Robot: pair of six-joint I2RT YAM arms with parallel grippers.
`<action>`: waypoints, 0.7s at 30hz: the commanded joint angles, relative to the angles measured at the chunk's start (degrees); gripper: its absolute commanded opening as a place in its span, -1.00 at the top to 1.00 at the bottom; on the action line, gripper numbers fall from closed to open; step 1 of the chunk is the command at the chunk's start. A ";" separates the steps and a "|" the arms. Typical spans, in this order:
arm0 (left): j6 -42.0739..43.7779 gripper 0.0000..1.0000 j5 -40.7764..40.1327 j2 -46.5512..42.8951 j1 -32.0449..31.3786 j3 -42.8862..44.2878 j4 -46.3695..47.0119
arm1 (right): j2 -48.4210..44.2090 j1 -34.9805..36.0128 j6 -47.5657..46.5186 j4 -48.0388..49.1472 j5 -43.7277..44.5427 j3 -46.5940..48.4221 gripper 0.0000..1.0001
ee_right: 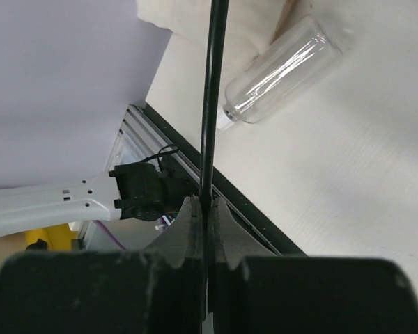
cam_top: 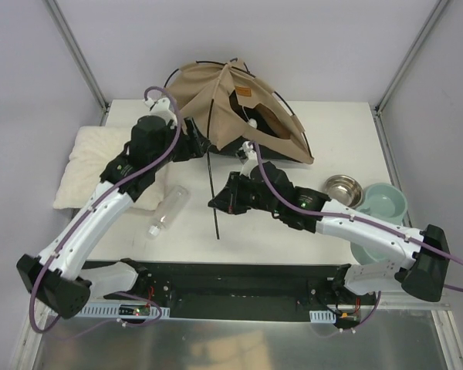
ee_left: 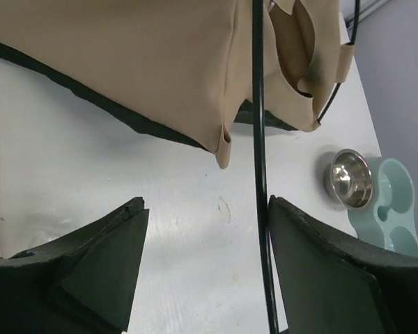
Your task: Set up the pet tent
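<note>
A white table (cam_top: 293, 223) stands between pale walls and metal corner posts. The pet tent (cam_top: 208, 100) lies slumped at the table's far edge, its tan fabric half collapsed and its arched doorway facing right. A cream pillow (cam_top: 85, 166) lies at the left. The tent's brown label (cam_top: 242, 93) is too small to read.

The left gripper (ee_left: 205, 209) gapes wide under the tent's hem and holds nothing. The black pole (cam_top: 211, 169) passes just beside one of its fingers. The right gripper (ee_right: 205, 209) is clenched on that pole. The pole's long axis runs from the tent towards the arms' bases, ending beside a clear bottle (cam_top: 168, 210).
</note>
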 commanded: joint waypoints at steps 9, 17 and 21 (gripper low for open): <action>6.41 -0.51 -3.70 -17.04 0.02 -24.51 24.73 | -0.76 -2.50 14.23 -1.25 7.01 14.59 1.00; 10.00 -0.60 2.33 -11.79 0.02 -27.77 42.03 | 0.03 -3.03 22.23 -0.47 7.89 18.55 1.00; 13.95 -0.61 8.84 -5.11 0.02 -26.02 50.20 | -0.05 -3.03 26.62 2.26 8.85 19.26 1.00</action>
